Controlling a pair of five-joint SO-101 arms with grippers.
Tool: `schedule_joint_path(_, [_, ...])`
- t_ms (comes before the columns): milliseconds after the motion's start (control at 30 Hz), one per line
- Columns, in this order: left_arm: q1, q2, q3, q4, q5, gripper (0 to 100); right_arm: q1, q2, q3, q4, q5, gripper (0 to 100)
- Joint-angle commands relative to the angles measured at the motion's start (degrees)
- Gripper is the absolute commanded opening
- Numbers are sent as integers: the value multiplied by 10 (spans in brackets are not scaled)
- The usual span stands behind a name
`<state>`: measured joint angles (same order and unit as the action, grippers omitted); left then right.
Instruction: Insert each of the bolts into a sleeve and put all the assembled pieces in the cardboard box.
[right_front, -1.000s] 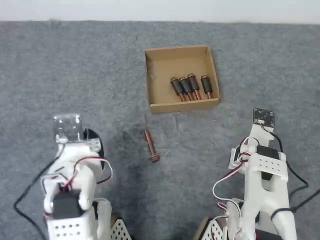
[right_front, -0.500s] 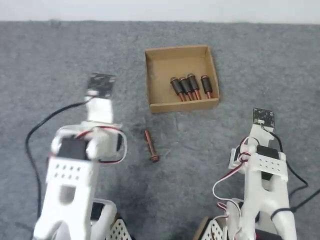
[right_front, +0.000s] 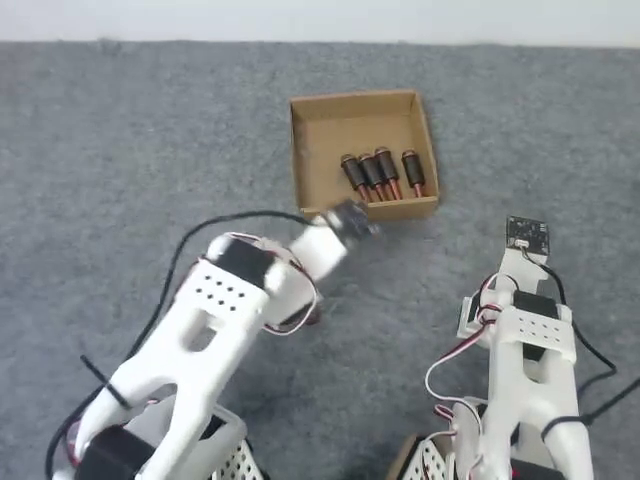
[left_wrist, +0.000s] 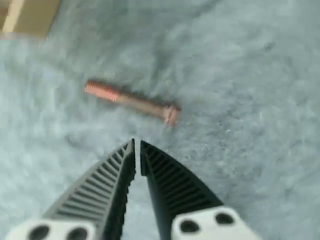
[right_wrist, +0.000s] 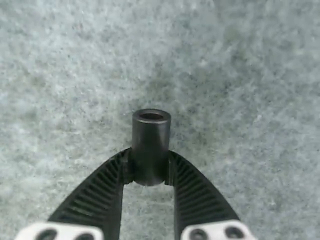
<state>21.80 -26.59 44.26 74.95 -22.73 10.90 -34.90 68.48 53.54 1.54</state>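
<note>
A copper bolt (left_wrist: 132, 101) lies flat on the grey carpet, just ahead of my left gripper (left_wrist: 137, 145), whose fingers are shut with nothing between them. In the high view the left arm (right_front: 250, 290) stretches over the spot in front of the cardboard box (right_front: 308, 140) and hides most of the bolt. Several assembled pieces (right_front: 380, 173) lie side by side in the box. My right gripper (right_wrist: 149, 159) is shut on a black sleeve (right_wrist: 150, 142), held upright with its open end up, above bare carpet. The right arm (right_front: 527, 335) stands at the lower right.
A corner of the box (left_wrist: 22, 15) sits beyond the bolt in the left wrist view. Grey carpet (right_front: 120, 150) spreads around the box on all sides, and a pale wall runs along the far edge.
The left arm has swung from the lower left, forward and to the right, and now hangs over the bolt. The right arm has kept still with the sleeve.
</note>
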Motion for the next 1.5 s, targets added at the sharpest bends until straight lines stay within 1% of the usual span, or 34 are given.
schedule_joint_path(0, [22, -2, -25, -6, -189, 12, 8, -28, 6, -11, 10, 7])
schedule_joint_path(67, [19, -2, -26, -11, -278, 12, 8, -29, 7, -11, 10, 7])
schedule_joint_path(100, [19, -1, -26, -10, -307, 12, 8, -29, 7, -11, 10, 7])
schedule_joint_path(200, [23, -1, -14, -15, -334, 12, 8, -28, 7, -11, 10, 7])
schedule_joint_path(333, [25, 0, 26, -66, -372, 13, 8, -28, 7, -11, 13, 7])
schedule_joint_path(400, [25, 0, 45, -84, -391, 13, 7, -27, 7, -11, 33, 7])
schedule_joint_path(467, [24, 0, 49, -83, -412, 13, 7, -27, 7, -11, 40, 7])
schedule_joint_path(700, [25, 10, 46, -86, -422, 16, 7, -27, 7, -11, 42, 7])
schedule_joint_path(767, [19, 36, 28, -84, -422, 52, 7, -27, 7, -11, 42, 7])
schedule_joint_path(867, [4, 96, -12, -83, -420, 137, 1, -27, 7, -11, 42, 7])
schedule_joint_path(900, [-4, 118, -29, -83, -420, 145, -5, -26, 7, -10, 42, 7])
schedule_joint_path(1033, [-25, 209, -95, -83, -425, 113, -13, -25, 8, -10, 43, 7])
schedule_joint_path(1167, [-19, 276, -131, -82, -439, 100, -14, -25, 8, -10, 43, 7])
schedule_joint_path(1300, [-20, 306, -146, -82, -439, 100, -14, -25, 8, -10, 43, 7])
schedule_joint_path(1467, [-18, 302, -142, -78, -439, 100, -14, -26, 8, -7, 51, 7])
